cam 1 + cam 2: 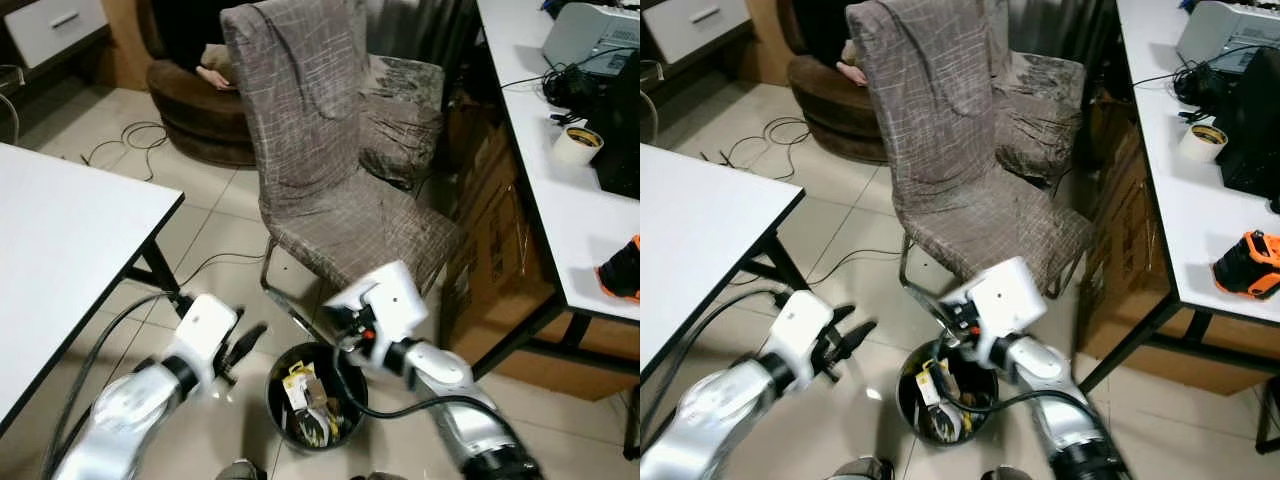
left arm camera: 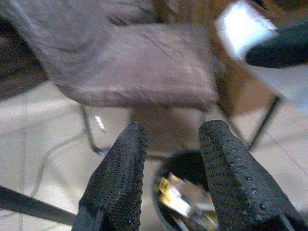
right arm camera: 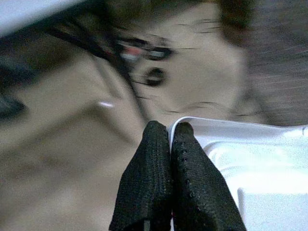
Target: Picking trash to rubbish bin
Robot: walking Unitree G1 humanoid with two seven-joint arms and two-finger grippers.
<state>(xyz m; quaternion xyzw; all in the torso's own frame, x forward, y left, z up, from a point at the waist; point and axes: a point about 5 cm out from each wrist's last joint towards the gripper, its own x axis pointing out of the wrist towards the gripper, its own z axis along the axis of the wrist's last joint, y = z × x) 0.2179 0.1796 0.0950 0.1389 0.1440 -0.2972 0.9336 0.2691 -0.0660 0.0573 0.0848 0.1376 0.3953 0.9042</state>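
The rubbish bin (image 1: 316,396), a small dark round pail, stood on the tiled floor (image 1: 215,225) just in front of the fabric-covered chair (image 1: 330,180), at about 6 o'clock in the head view and between the two arms. It already held trash (image 1: 305,398): yellow-and-white wrappers and darker scraps lay inside it. Its spot low between the arms looked chosen so that either arm could reach over the open mouth and let things drop straight in.

The left gripper (image 1: 243,347) hung at about 10 o'clock from the bin, near its rim but apart from it. In the left wrist view its two black fingers (image 2: 120,178) stood well spread with nothing between them, and the bin's mouth with the bright wrappers showed through the gap, so the gripper seemed aimed at the bin rather than holding anything.

The right gripper (image 3: 167,163) was hard to make out in the head views, where the bulky white wrist housing (image 1: 390,300) sat at the bin's 1 o'clock edge, just above the rim. The right wrist view showed its fingers pressed together, with the rim of a white tray pinched between them; the rest was blurred. Judging by this, only the right arm carried trash at that moment.
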